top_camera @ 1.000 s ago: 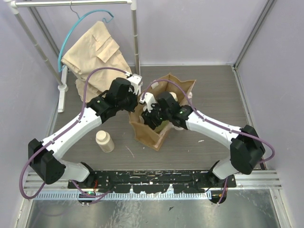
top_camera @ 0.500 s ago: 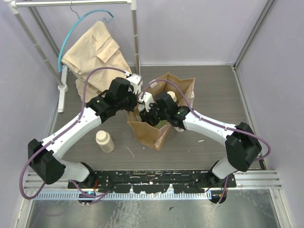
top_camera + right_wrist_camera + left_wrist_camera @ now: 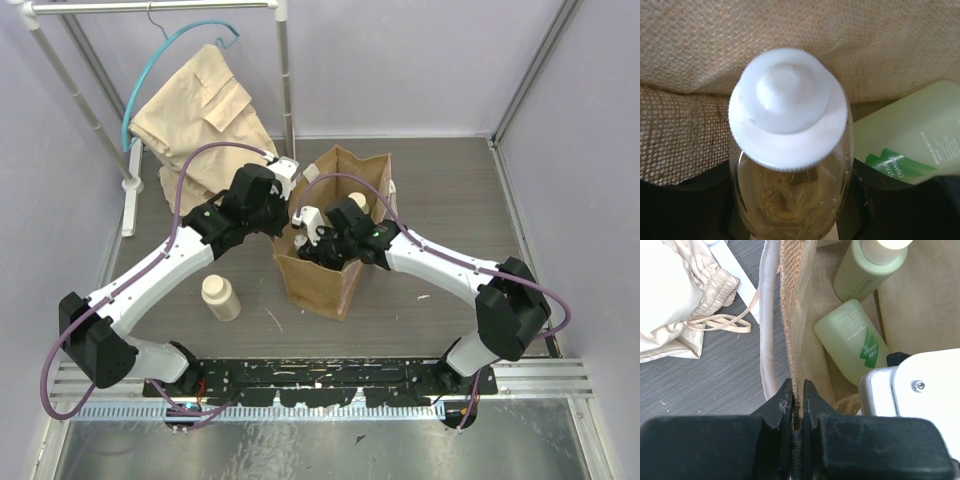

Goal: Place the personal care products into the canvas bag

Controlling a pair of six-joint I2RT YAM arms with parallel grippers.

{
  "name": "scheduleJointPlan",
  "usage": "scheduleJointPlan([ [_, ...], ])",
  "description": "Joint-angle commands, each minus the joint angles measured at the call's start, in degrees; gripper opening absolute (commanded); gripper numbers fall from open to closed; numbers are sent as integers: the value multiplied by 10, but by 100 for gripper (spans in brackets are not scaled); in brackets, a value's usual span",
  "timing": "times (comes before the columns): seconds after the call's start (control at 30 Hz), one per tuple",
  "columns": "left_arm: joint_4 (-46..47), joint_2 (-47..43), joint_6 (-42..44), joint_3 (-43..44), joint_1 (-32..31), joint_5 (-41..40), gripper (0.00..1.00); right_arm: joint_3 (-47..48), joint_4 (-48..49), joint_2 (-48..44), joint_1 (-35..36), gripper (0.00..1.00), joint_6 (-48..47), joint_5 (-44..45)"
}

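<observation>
The tan canvas bag [image 3: 325, 280] stands mid-table, mouth open upward. My left gripper [image 3: 286, 222] is shut on the bag's left rim [image 3: 792, 315], next to its whitish strap [image 3: 767, 340]. My right gripper [image 3: 320, 243] is down inside the bag, shut on the amber white-capped bottle [image 3: 790, 165]. Two green bottles lie in the bag: one with a cream top [image 3: 865, 275] and one with a dark green label [image 3: 852, 337], which also shows in the right wrist view [image 3: 912, 132]. The cream bottle [image 3: 221, 297] stands on the table left of the bag.
A beige folded garment [image 3: 200, 110] lies at the back left under a clothes rack [image 3: 285, 70], with a teal hanger [image 3: 165, 60]. The rack's white foot [image 3: 130, 195] rests on the table's left side. A metal rail [image 3: 320, 375] runs along the near edge.
The bag has straightened up and its mouth has shifted left and back. My right gripper has gone toward the near edge and further down into the bag with the amber bottle. The left gripper still holds the rim.
</observation>
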Motion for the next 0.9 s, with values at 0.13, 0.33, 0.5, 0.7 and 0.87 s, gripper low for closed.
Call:
scheduleJointPlan([
  [0.13,2,-5,7,7,0,5,0,-60,39,13,36,1,-1,74],
  [0.33,0,-7,7,7,0,3,0,-123,122,17,61,1,5,117],
  [0.5,-2,-11,9,7,0,2,0,-149,128,17,77,1,19,149],
  [0.7,-5,-14,8,7,0,0,0,-155,97,-5,80,37,37,172],
  [0.87,-9,-15,6,6,0,0,0,-147,77,-35,80,80,57,212],
])
